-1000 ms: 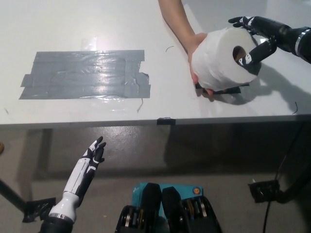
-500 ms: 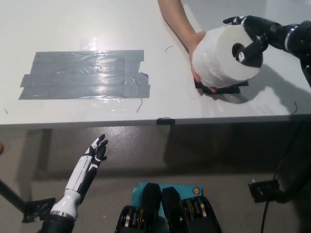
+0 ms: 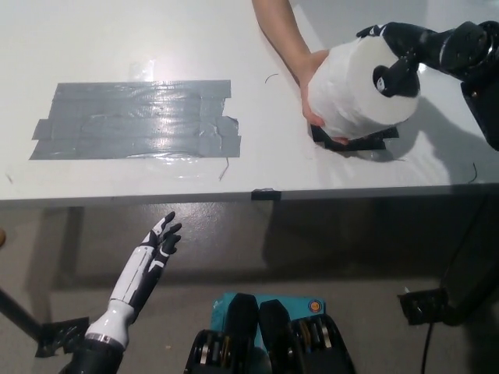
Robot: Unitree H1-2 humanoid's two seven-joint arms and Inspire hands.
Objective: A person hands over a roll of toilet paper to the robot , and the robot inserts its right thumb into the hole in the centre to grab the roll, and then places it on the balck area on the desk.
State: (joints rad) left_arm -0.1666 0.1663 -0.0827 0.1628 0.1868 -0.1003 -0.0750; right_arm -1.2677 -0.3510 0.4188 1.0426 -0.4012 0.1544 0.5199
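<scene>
Black right hand [image 3: 405, 58] is now pushing its thumb deeper into the roll [image 3: 360, 89], fingers clamping on it; person's hand [image 3: 316, 82] is still holding. Left hand [image 3: 160, 245] is resting low, fingers apart.
</scene>
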